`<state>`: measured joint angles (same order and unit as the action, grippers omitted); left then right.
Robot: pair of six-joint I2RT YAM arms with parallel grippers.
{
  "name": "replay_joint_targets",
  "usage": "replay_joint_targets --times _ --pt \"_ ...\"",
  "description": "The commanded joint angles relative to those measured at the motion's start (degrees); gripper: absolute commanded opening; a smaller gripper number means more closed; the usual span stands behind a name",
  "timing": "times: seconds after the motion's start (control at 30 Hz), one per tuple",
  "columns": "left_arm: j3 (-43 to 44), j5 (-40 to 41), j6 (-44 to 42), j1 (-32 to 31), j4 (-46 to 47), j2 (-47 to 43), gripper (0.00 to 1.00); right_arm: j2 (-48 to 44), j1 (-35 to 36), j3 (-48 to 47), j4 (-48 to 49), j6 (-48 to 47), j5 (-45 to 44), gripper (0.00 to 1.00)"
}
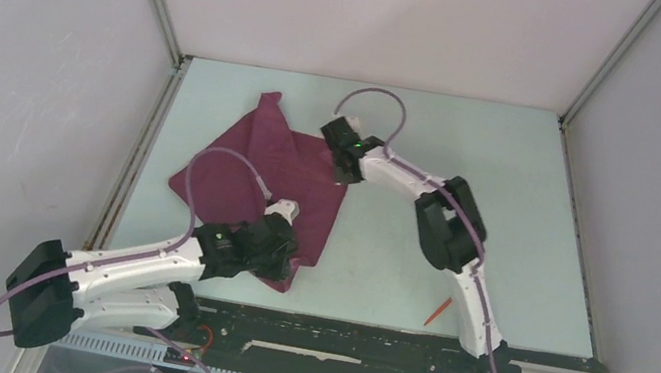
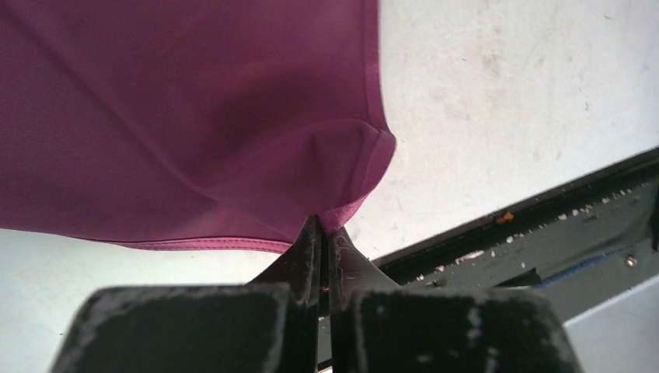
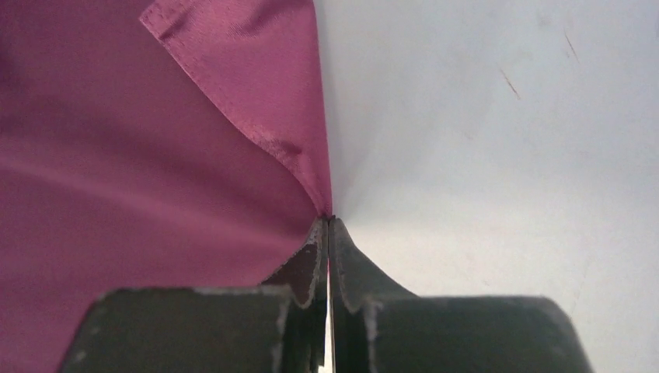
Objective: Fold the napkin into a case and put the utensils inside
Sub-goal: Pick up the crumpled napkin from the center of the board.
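The left gripper (image 2: 326,231) and right gripper (image 3: 328,224) each clamp tight on a hem of the napkin (image 1: 248,168), seemingly light, limp cloth best taken by its corners.

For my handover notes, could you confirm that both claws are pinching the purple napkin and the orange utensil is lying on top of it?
Not quite: the left claw and right claw do pinch the napkin, but the orange utensil lies on the table beside the right arm, apart from the napkin, as the top external view shows.
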<state>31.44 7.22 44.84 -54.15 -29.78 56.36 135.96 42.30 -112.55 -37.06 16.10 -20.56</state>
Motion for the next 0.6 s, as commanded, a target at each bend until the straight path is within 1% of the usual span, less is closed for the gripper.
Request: replay_joint_targets --times 0.0,0.07,0.13,0.2,0.27,0.33,0.4,0.5,0.57 --pt "2.8 5.5 0.4 1.2 0.9 2.6 0.00 -15.5 -8.2 17.0 14.9 8.3 10.9 0.00" --pt "4.6 6.0 -1.1 2.4 1.0 4.6 0.00 -21.7 -11.9 25.2 20.2 10.8 15.4 0.00" --pt "6.6 5.7 -3.4 4.5 0.6 6.1 0.00 -25.4 -16.1 31.8 24.7 13.0 23.1 0.00" --pt "8.4 5.7 -6.2 6.7 -0.6 7.0 0.00 -28.0 -20.1 36.2 26.8 15.1 28.6 0.00" --pt "9.9 6.1 -9.0 9.5 -2.7 7.5 0.00 -30.8 -22.4 40.7 28.7 16.5 31.9 0.00" --pt "11.4 7.8 -10.9 12.4 -5.3 7.9 0.00 -34.2 -23.8 47.6 31.8 17.6 33.5 0.00" --pt "12.2 10.8 -10.4 15.3 -7.7 7.7 0.00 -37.4 -24.6 52.5 34.3 18.0 34.4 0.00" --pt "12.2 10.8 -9.5 19.7 -7.8 7.6 0.00 -40.3 -24.3 57.1 35.5 18.2 36.1 0.00" --pt "12.4 10.8 -9.2 21.8 -7.8 8.1 0.00 -42.0 -22.8 60.6 37.4 18.9 37.4 0.00"
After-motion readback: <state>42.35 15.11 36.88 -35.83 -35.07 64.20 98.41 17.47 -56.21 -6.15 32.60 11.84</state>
